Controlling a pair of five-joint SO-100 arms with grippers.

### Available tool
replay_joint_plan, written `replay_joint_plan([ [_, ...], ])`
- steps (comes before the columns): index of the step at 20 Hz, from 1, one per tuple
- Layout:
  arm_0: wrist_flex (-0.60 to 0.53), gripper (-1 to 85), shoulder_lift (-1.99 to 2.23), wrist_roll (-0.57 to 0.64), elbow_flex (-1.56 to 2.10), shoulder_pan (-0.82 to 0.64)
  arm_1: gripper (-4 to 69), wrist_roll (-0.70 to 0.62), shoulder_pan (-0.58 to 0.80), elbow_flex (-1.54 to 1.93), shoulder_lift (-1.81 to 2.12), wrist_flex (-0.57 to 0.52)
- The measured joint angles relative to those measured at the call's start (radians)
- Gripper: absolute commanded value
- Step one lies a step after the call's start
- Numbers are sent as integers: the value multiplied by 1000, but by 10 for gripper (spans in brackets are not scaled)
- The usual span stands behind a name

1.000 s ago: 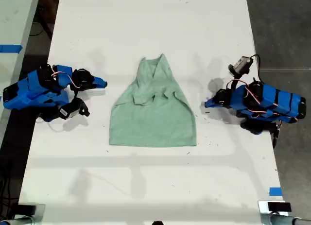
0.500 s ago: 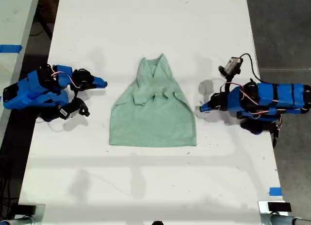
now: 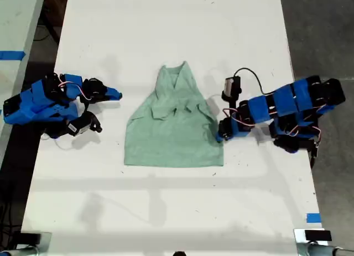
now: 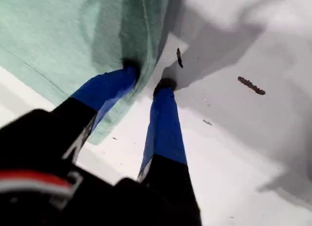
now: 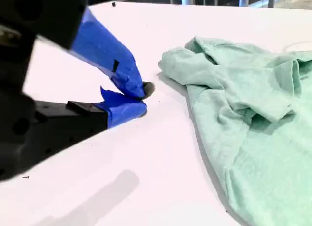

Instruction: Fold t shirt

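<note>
Lying wrinkled, the mint-green t shirt (image 3: 173,126) tapers collarward.

A pale mint-green t shirt (image 3: 174,129) lies wrinkled in the middle of the white table (image 3: 166,40), collar toward the far edge, hem toward the near edge. From the exterior view's right, one blue arm reaches in, its gripper (image 3: 220,133) touching the shirt's side edge near the hem. The other gripper (image 3: 113,94) hovers above the table well apart from the shirt.
</note>
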Motion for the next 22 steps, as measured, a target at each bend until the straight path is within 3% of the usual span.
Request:
replay_joint_plan([
  [1, 0, -1, 0, 0, 0, 0, 83, -2, 0, 15, -15, -28],
  [2, 0, -1, 0, 0, 0, 0, -5, 2, 2, 28, -25, -46],
  [6, 0, -1, 0, 0, 0, 0, -4, 3, 3, 5, -101, -61],
  [12, 0, -1, 0, 0, 0, 0, -4, -28, -32, -275, -123, 127],
  [14, 0, -1, 0, 0, 0, 0, -4, -86, -52, -417, -147, 133],
  [17, 0, -1, 0, 0, 0, 0, -4, -186, -74, -489, -189, -14],
  [22, 0, -1, 0, 0, 0, 0, -4, -212, -71, -489, -296, -278],
])
